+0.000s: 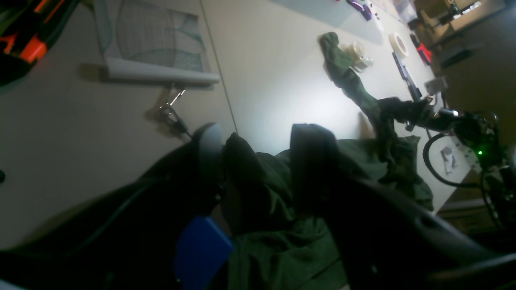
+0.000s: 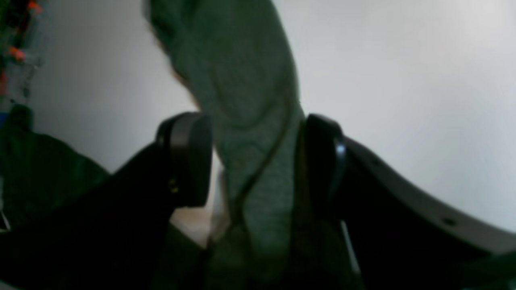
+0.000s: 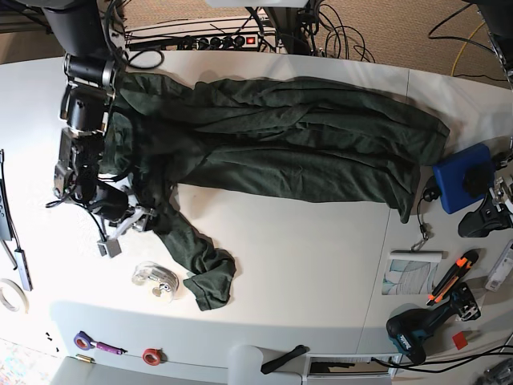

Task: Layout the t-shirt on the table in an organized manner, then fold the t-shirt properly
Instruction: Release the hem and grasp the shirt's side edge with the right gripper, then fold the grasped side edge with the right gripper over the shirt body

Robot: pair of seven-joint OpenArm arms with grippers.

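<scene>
Worktop [image 3: 304,249]: white, smooth, a thin seam running across it near the base view's right side; carries all items below.

T-shirt [image 3: 304,148]: dark green, thin, creased. Spread lengthwise along the far part of the worktop, from the robot's right arm at the base view's left to just short of the blue pad at its right. One sleeve trails down toward the near edge, its end bunched beside the clear tape dispenser.

Left pincer [image 1: 258,161]: fingers [image 1: 312,161] set apart with nothing between them; the t-shirt lies on the worktop well below. The pincer itself is hard to make out in the base view.

Right pincer [image 2: 254,157]: fingers [image 2: 189,157] standing wide, a band of sleeve cloth passing between them; a gap shows beside one pad, the cloth lies against the other. Not clamped.

Drill [image 3: 421,329]: teal and black, near right corner.

Printed card [image 3: 405,277]: beside the seam, a clip above it.

Clear tape dispenser [image 3: 156,279]: near the sleeve end.

Tape roll [image 3: 10,295]: white, left edge.
</scene>
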